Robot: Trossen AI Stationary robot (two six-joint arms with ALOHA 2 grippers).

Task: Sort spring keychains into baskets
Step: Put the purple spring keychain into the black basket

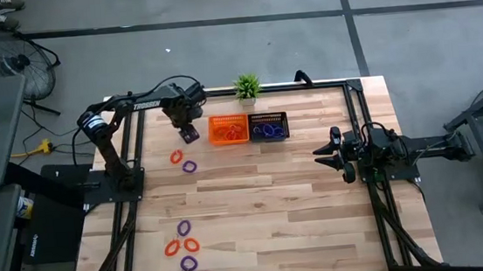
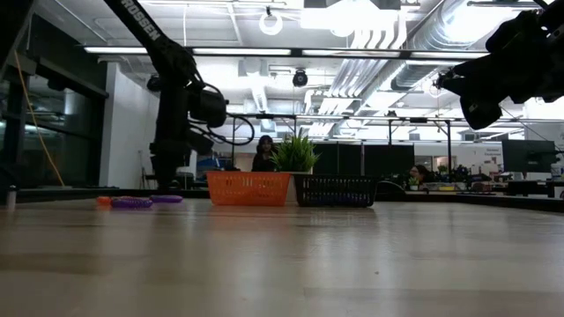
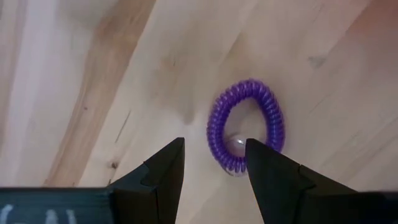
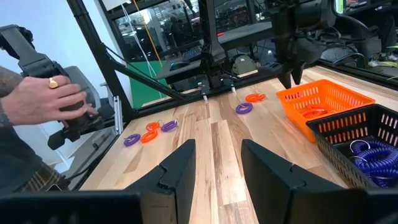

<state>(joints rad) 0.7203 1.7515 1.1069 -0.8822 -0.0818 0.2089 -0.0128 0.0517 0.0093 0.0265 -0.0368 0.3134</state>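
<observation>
1. The left gripper (image 1: pixel 188 133) is hovering over the worktop (image 1: pixel 300 200) just left of the orange basket (image 1: pixel 229 129), near the orange-red and purple pair of spring keychains (image 1: pixel 182 162); the step in hand looks like a pick.
2. In the left wrist view its fingers (image 3: pixel 163 175) are standing released, nothing between them.
3. The purple keychain (image 3: pixel 246 127) is lying flat, off-centre: one finger is overlapping its rim, the other standing outside the loop.
4. The next move probably calls for centring, lowering, closing, then carrying to the black basket (image 1: pixel 269 126), which is holding purple coils.
5. The right gripper (image 1: pixel 331 154) is waiting, fingers parted and empty, at the worktop's right side.
</observation>
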